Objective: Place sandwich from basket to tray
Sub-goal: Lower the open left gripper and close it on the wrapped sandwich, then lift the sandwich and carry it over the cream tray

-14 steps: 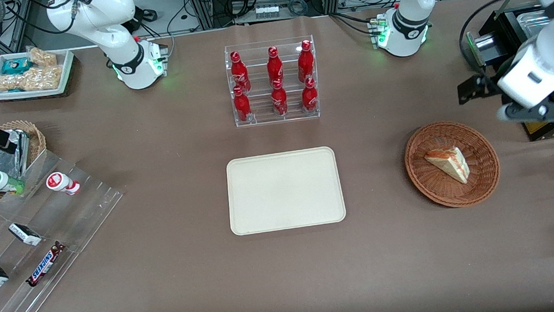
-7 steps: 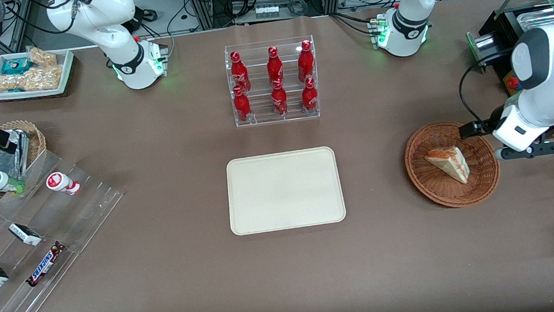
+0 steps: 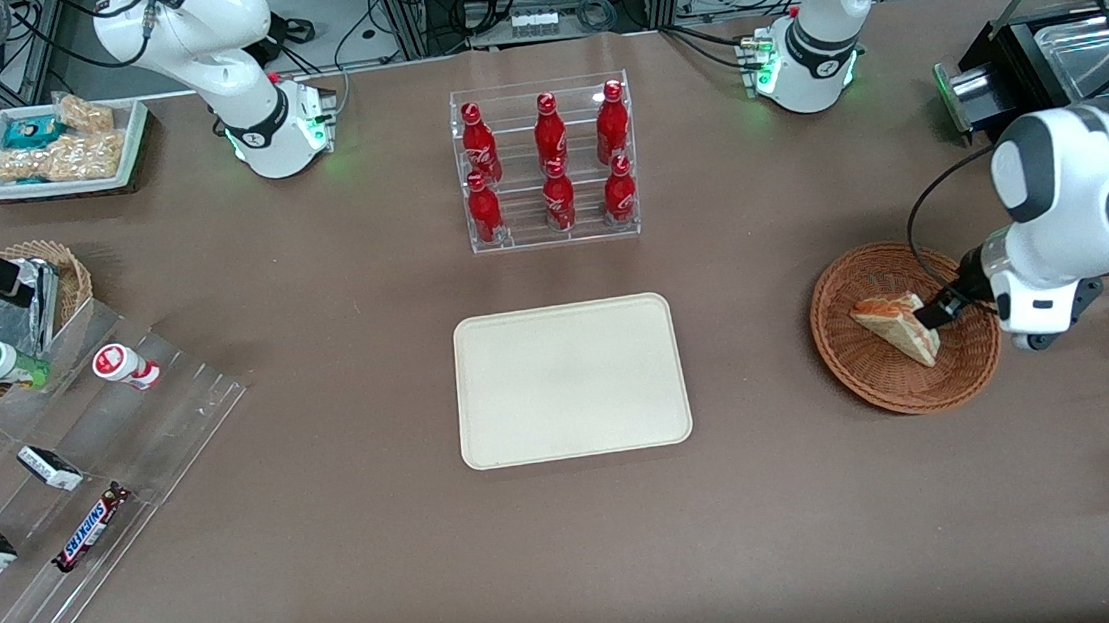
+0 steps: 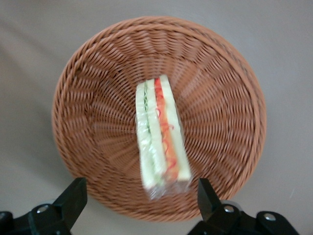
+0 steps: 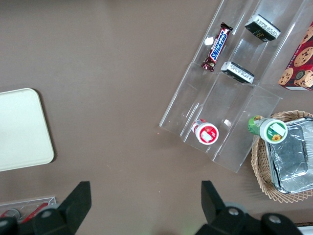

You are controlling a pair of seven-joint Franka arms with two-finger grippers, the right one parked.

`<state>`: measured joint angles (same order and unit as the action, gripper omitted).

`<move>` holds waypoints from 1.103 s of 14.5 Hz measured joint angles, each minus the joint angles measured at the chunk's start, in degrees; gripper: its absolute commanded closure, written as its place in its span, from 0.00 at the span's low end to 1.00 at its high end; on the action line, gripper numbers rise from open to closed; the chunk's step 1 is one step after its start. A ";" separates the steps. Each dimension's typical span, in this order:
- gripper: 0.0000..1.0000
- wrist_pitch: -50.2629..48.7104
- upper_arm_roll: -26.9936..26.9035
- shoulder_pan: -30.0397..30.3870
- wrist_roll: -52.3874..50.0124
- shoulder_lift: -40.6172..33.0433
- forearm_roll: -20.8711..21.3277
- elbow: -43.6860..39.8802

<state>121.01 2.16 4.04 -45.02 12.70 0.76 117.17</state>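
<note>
Left wrist view: sandwich [image 4: 161, 137] lying in basket [image 4: 93, 83], directly below the gripper [image 4: 139, 200].
Gripper: fingers [image 4: 73, 196] spread wide apart, above the sandwich, holding nothing.
Basket: under the gripper, round, wicker.
Tray [image 3: 571, 380]: well apart from the gripper, toward the parked arm's end.

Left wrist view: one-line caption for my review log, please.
Open gripper poised above the wrapped sandwich lying in the wicker basket, fingers apart, nothing held.

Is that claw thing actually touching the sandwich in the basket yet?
Apart. The left wrist view shows the gripper open, its fingers spread wide of the sandwich, with basket weave visible between.
</note>
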 measured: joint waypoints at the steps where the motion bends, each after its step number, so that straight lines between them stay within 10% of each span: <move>1: 0.00 1.82 0.10 -0.42 -5.18 1.04 0.19 0.13; 4: 0.04 7.97 0.24 -1.32 -12.21 3.06 0.26 2.36; 8: 0.89 12.16 0.15 -1.32 -14.08 3.83 0.26 7.16; 16: 0.97 -3.35 1.68 -4.58 -14.23 2.17 0.19 -4.17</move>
<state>117.67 3.84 -0.54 -59.25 14.87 0.95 113.00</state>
